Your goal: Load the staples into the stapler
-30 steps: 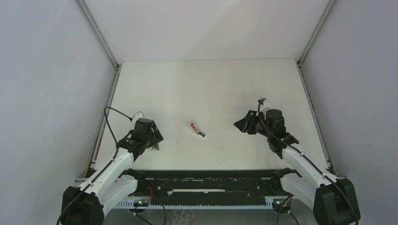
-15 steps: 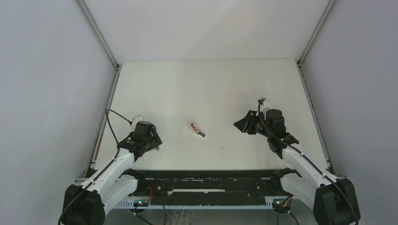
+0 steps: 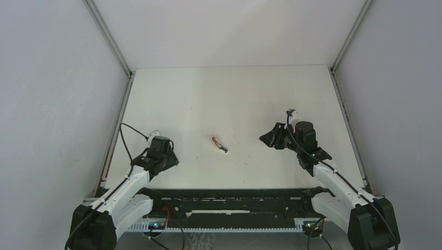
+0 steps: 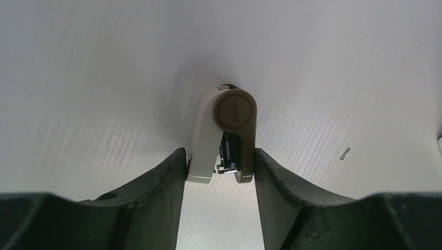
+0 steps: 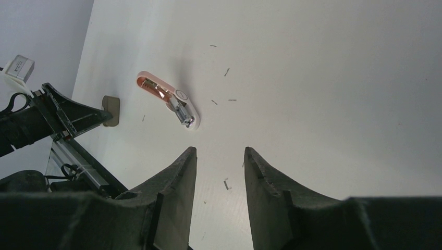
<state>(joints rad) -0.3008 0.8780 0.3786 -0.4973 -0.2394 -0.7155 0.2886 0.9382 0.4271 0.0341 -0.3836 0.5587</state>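
Left tool [image 4: 219, 153]: pinching a tan-and-white piece, near the bench's [image 3: 234, 94] left front corner.
Right tool [image 5: 220, 151]: spread, holding nothing, right of the bench's middle.
Stapler [image 5: 169, 100]: lying mid-bench, nearer the front edge.

One pink stapler [image 3: 219, 144], one beige-and-cream object [image 4: 224, 130], and several loose staples [image 5: 228, 72]
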